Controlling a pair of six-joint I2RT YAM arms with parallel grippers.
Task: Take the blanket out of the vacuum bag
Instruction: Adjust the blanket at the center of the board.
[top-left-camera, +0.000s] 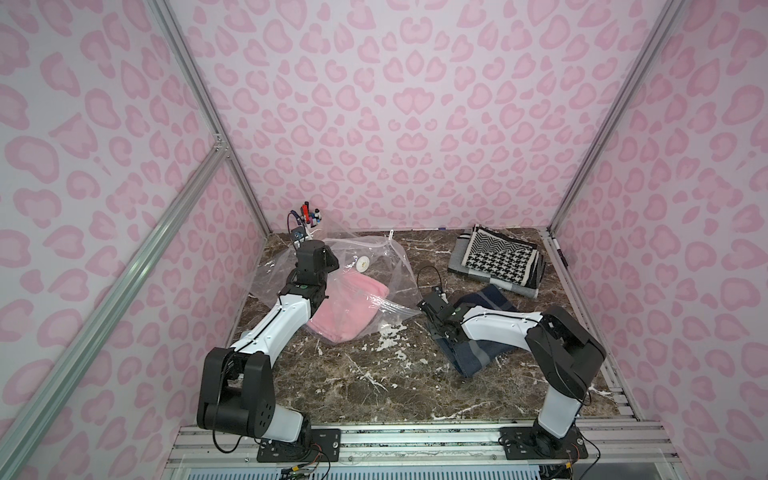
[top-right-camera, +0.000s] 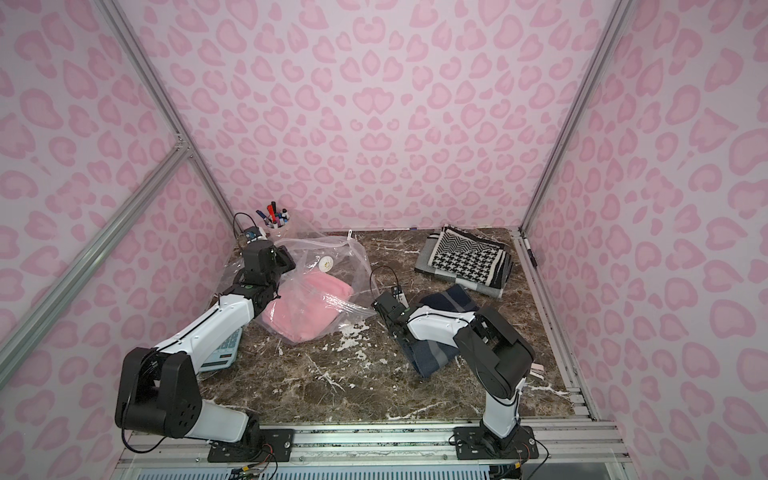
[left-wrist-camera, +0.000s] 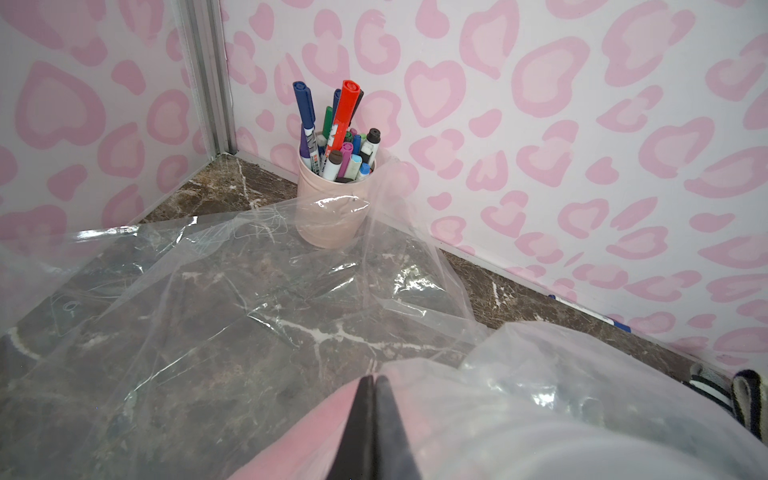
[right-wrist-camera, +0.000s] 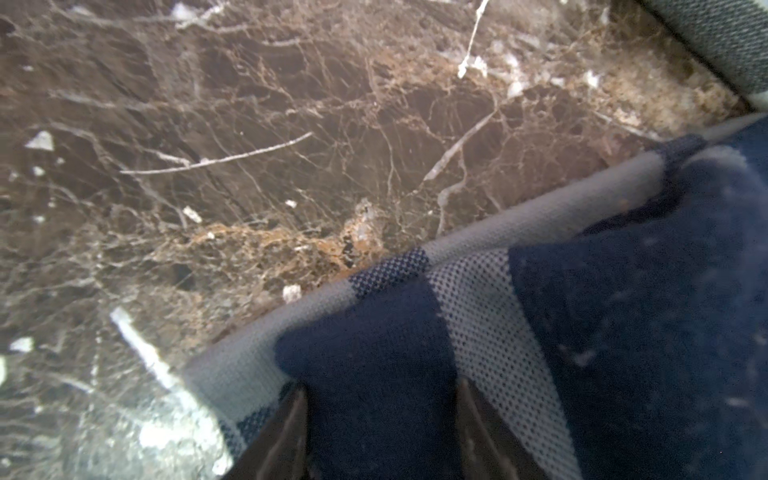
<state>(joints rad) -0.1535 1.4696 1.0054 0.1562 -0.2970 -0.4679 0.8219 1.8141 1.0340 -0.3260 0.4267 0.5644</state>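
- You have the vacuum bag (top-left-camera: 395, 272) lying crumpled on the marble table (top-left-camera: 374, 395), at about 10 o'clock from the table's middle. Its round white valve cap (top-left-camera: 363, 263) faces up and its white slider clip (top-left-camera: 390, 237) sits at the far edge.
- Inside it you can see the pink blanket (top-left-camera: 353, 305), folded, toward the bag's 6 o'clock end. In both top views clear plastic lies over it.
- Your left gripper (left-wrist-camera: 372, 379) sits high over the pink blanket and the plastic, jaws pressed together. You cannot tell whether a film of plastic is caught between them.
- Your right gripper (right-wrist-camera: 380, 386) is right beside the bag, at about 3 o'clock. Its jaws are spread either side of a fold of the navy-and-grey blanket (right-wrist-camera: 623, 332), near the hem.
- At 1 o'clock you have a stack of black-and-white patterned blankets (top-left-camera: 498, 257).
- At 11 o'clock, in the far corner, a cup of markers (left-wrist-camera: 332, 208) stands with the bag's plastic up against it.
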